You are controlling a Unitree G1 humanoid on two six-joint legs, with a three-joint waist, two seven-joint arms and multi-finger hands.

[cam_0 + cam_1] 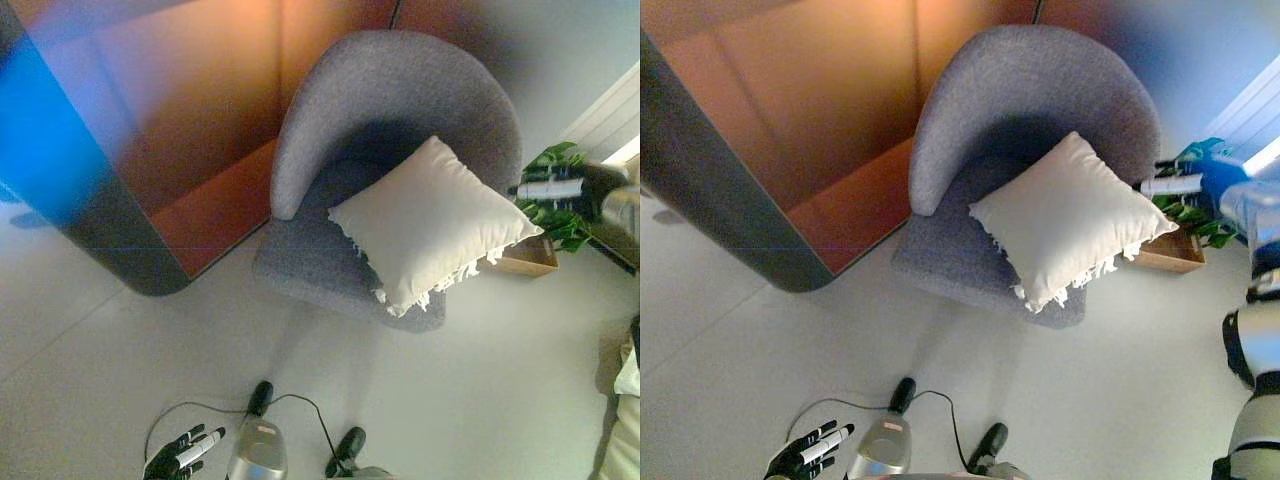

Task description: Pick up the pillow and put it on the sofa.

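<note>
A cream pillow with fringed edges lies tilted on the seat of a grey round-backed armchair, leaning against its right side and overhanging the front edge. My right hand reaches in from the right with its fingers straight, its tips just beside the pillow's upper right edge; it also shows in the right eye view. My left hand hangs low at the bottom left with its fingers straight and holds nothing.
A green plant in a wooden box stands right of the chair. A wood-panelled wall with a dark rounded corner runs along the left. A cream soft thing shows at the lower right edge.
</note>
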